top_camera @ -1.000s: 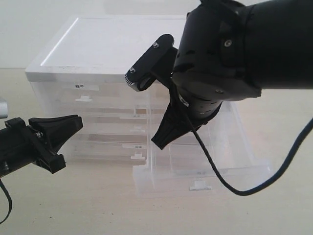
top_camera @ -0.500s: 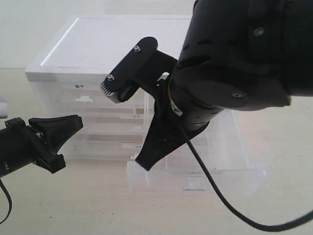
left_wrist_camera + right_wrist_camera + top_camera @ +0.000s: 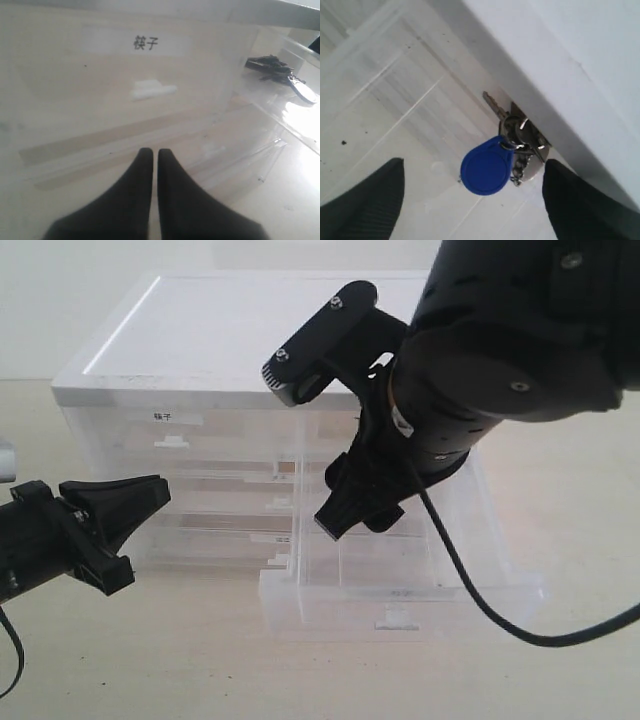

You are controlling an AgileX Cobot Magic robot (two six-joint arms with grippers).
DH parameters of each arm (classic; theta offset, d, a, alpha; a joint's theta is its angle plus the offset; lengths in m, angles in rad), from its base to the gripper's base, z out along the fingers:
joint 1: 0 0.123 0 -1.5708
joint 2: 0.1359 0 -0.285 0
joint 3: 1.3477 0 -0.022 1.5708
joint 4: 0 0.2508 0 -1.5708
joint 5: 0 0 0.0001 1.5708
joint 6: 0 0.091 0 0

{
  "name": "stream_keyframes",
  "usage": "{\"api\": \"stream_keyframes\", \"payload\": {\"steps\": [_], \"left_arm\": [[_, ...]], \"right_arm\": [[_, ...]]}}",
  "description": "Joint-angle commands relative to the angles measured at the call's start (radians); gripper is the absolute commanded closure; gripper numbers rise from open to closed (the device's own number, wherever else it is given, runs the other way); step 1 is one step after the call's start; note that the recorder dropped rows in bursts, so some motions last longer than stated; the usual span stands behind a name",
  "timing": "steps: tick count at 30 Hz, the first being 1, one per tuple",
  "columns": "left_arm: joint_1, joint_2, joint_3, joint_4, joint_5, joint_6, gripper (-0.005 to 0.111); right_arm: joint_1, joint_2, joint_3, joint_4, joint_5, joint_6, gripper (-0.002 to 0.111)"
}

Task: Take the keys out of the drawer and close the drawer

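Observation:
The drawer point(image 3: 330, 598) stands pulled out of the cabinet's upper right, its white tab handle point(image 3: 397, 620) facing front. The keys point(image 3: 516, 131) lie on the drawer floor by the cabinet's edge, with the blue fob point(image 3: 486, 165) towards me. My right gripper point(image 3: 472, 200) hangs open just above them, one finger on each side and touching nothing. In the exterior view that gripper point(image 3: 345, 515) points down into the drawer and its arm hides the keys. The left wrist view shows the keys point(image 3: 272, 67) through the plastic. My left gripper point(image 3: 150, 495) is shut and empty, left of the cabinet.
The white-topped translucent cabinet point(image 3: 250, 330) holds several other closed drawers. One half-width drawer with a labelled strip point(image 3: 146, 43) is straight in front of the left gripper point(image 3: 151, 152). A black cable point(image 3: 470, 590) trails from the right arm across the drawer.
My right gripper dipped left and down over the drawer's front corner, then swung back up and right. The drawer front shifted slightly left. The left arm stayed still.

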Motion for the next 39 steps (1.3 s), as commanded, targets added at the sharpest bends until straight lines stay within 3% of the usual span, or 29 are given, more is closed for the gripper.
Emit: {"api": "stream_keyframes", "payload": {"steps": [1,16,27,35,39], "left_arm": [[-0.002,0.003,-0.003,0.009,-0.001,-0.015,0.102],[-0.002,0.003,-0.003,0.012,-0.001,-0.027,0.102],[-0.002,0.003,-0.003,0.014,-0.001,-0.034,0.102],[-0.002,0.003,-0.003,0.018,-0.001,-0.038,0.102],[-0.002,0.003,-0.003,0.02,-0.001,-0.038,0.102]], "right_arm": [[-0.007,0.018,0.002,-0.025,-0.044,0.016,0.046],[-0.017,0.107,0.002,-0.214,0.006,0.145,0.047],[-0.017,0.056,0.0,-0.208,-0.049,0.167,0.048],[-0.017,-0.017,0.002,-0.052,-0.119,0.073,0.048],[-0.044,-0.006,0.002,-0.079,-0.092,0.08,0.048]]}}
